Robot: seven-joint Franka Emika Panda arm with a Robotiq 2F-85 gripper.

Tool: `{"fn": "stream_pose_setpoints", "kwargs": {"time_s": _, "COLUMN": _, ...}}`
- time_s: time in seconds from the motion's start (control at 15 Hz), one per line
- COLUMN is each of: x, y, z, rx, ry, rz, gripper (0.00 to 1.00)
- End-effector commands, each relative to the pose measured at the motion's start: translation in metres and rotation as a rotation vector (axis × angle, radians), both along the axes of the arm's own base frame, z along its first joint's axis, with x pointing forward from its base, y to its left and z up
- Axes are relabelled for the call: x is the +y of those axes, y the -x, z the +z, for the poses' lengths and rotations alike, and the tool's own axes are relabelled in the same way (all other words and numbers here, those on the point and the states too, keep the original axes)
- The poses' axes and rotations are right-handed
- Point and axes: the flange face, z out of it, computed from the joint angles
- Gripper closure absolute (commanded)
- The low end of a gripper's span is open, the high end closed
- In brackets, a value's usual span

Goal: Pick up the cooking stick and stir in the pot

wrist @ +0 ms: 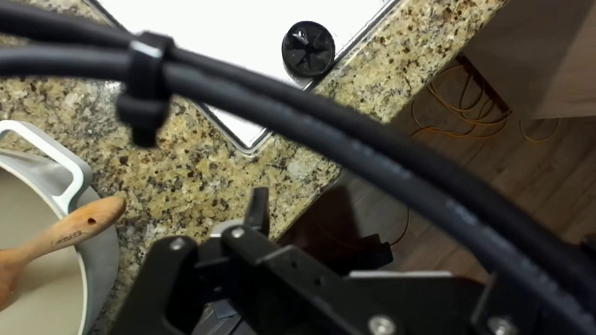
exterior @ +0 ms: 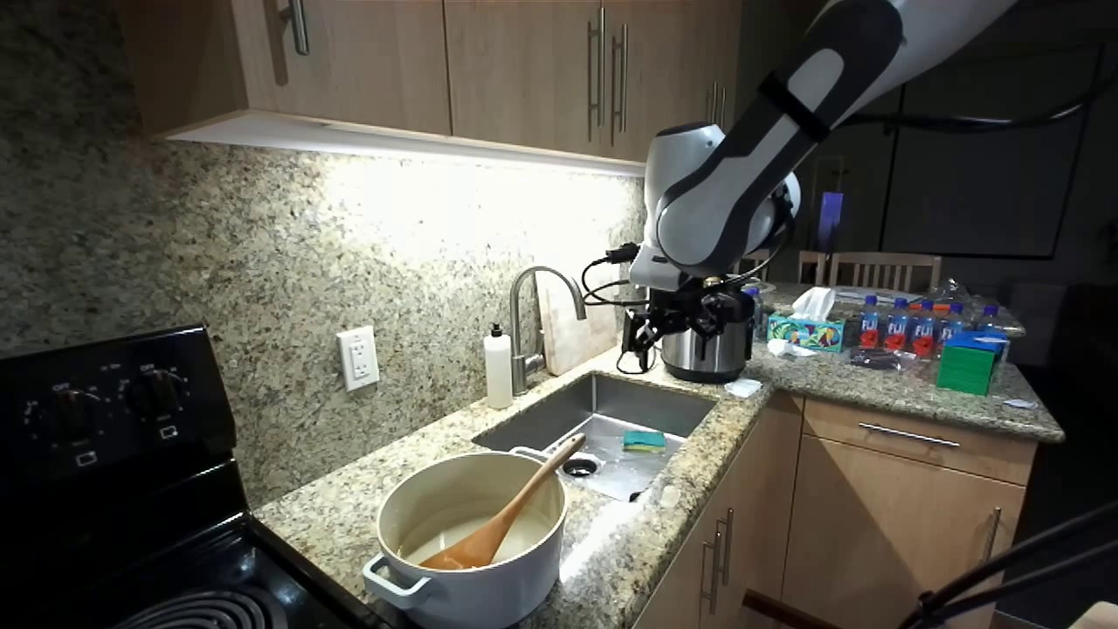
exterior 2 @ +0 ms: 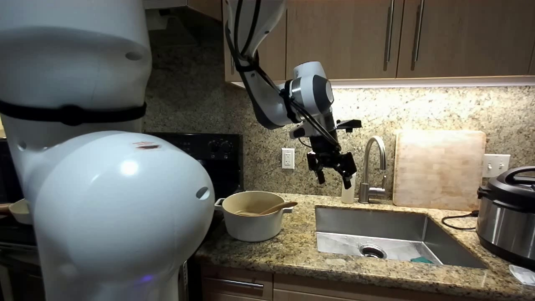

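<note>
"where's the wooden spoon [exterior: 498,530]?"

"it leans inside the cream pot [exterior: 502,598], head down low. its shaft crosses the rim just beside one of the pot's side handles, and the tip pokes out toward the sink [exterior 2: 372,221]. in my wrist view i see a hole near that tip."

"and your pincer [exterior 2: 334,182]?"

"its fingers stand wide apart. i hold it in the air, fingertips downward, higher than the pot's rim and well apart from the spoon."

"what does the pot stand on?"

"the granite counter [exterior 2: 301,238], between the sink and the black coil stove [exterior: 113,437]."

"anything else near you?"

"a green-and-yellow sponge [exterior: 644,440] lies in the sink. behind it stand a gooseneck faucet [exterior 2: 365,190] and an upright cutting board [exterior 2: 439,167]."
</note>
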Motion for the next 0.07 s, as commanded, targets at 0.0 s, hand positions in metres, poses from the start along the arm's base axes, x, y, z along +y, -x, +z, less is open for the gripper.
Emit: {"fn": "stream_pose_setpoints", "kwargs": {"time_s": 0.0, "x": 0.0001, "y": -0.0001, "z": 0.0005, "rx": 0.001, "ry": 0.000, "rz": 0.000, "gripper": 0.00}}
